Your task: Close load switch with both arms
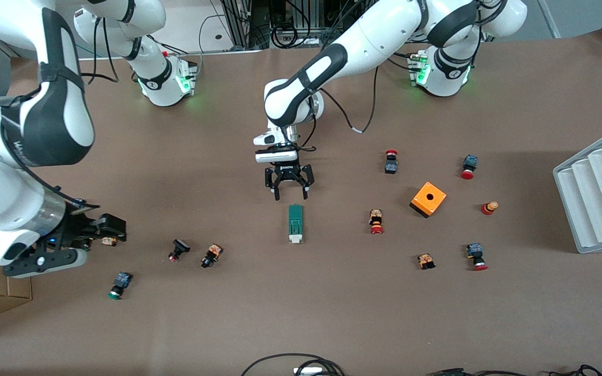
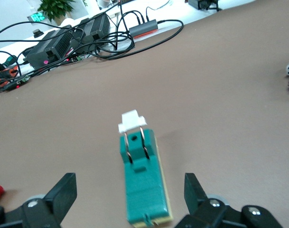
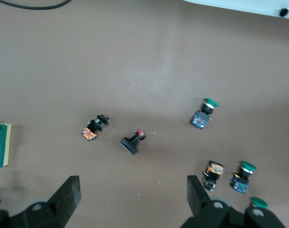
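a brown paper-covered table (image 1: 332, 313) fills the scene, with cables and power bricks along its camera-side edge.

the left gripper (image 1: 290, 189) hangs over the table just above the load switch (image 1: 295, 223), its fingers spread wide and holding nothing. in the left wrist view the two black fingertips (image 2: 63, 190) stand either side of the switch's green end, not touching it. the load switch lies flat near the table's middle, its long axis running toward the front camera, green body at the end under the gripper and the white sliding piece (image 1: 295, 238) at the end nearer the camera. so the switch lies straight ahead of the left gripper, in line with it, and closing on the body looks to need only a short drop.

the right gripper (image 1: 79, 235) is over the right arm's end of the table, well apart from the load switch, fingers also wide open and empty. the left arm is clearly the nearer one; the right would have to travel along the table to reach the white end.

several small push-buttons (image 1: 212, 255) lie scattered between the right gripper and the load switch. an orange box (image 1: 428, 199) sits from the load switch toward the left arm's end, and a grey tray (image 1: 596, 193) lies at that edge.
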Robot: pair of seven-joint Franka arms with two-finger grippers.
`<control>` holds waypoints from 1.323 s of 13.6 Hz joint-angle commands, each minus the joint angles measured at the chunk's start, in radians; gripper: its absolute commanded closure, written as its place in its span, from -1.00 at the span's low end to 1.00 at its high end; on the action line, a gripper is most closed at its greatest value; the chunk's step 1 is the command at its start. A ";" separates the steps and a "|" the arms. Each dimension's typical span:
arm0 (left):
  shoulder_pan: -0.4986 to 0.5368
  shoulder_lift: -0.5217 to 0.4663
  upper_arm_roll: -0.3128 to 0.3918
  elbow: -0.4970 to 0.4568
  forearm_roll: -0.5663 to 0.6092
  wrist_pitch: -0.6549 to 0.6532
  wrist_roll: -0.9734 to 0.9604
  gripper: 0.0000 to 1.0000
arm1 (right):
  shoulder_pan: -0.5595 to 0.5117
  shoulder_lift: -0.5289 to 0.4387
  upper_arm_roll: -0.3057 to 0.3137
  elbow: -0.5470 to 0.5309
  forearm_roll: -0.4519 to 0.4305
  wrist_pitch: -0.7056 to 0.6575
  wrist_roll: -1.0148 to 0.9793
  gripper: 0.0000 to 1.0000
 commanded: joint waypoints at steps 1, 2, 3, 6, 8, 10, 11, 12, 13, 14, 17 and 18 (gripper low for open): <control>0.037 -0.081 -0.008 -0.020 -0.141 0.061 0.179 -1.00 | -0.034 -0.041 0.012 -0.040 0.034 -0.038 -0.008 -1.00; 0.047 -0.099 -0.008 -0.019 -0.206 0.069 0.255 -1.00 | -0.047 -0.044 0.012 -0.043 0.034 -0.050 -0.017 -1.00; 0.053 -0.122 -0.008 -0.017 -0.267 0.069 0.335 -1.00 | -0.067 -0.044 0.012 -0.044 0.034 -0.052 -0.059 -1.00; 0.083 -0.187 -0.008 0.003 -0.477 0.069 0.596 -1.00 | -0.100 -0.049 0.012 -0.051 0.032 -0.044 -0.126 -1.00; 0.094 -0.193 -0.006 0.067 -0.649 0.054 0.812 -1.00 | -0.101 -0.081 0.015 -0.093 0.028 -0.026 -0.121 -1.00; 0.105 -0.193 -0.005 0.131 -0.750 -0.004 0.982 -1.00 | -0.101 -0.115 0.025 -0.120 0.017 -0.013 -0.120 -1.00; 0.117 -0.202 -0.005 0.154 -0.784 -0.034 1.039 -1.00 | -0.103 -0.132 0.026 -0.124 0.008 -0.015 -0.121 -1.00; 0.131 -0.214 -0.006 0.171 -0.836 -0.061 1.102 -1.00 | -0.106 -0.154 0.026 -0.144 0.006 -0.015 -0.123 -1.00; 0.133 -0.231 -0.003 0.184 -0.887 -0.089 1.165 -1.00 | -0.123 -0.178 0.033 -0.161 0.006 -0.016 -0.123 -1.00; 0.134 -0.247 -0.003 0.198 -0.921 -0.125 1.229 -1.00 | -0.168 -0.188 0.080 -0.169 0.005 -0.019 -0.121 -1.00; 0.181 -0.280 -0.002 0.234 -1.005 -0.210 1.303 -1.00 | -0.250 -0.196 0.160 -0.170 -0.023 -0.024 -0.121 -1.00; 0.195 -0.293 -0.002 0.245 -1.031 -0.235 1.329 -1.00 | -0.247 -0.205 0.164 -0.172 -0.043 -0.032 -0.120 -1.00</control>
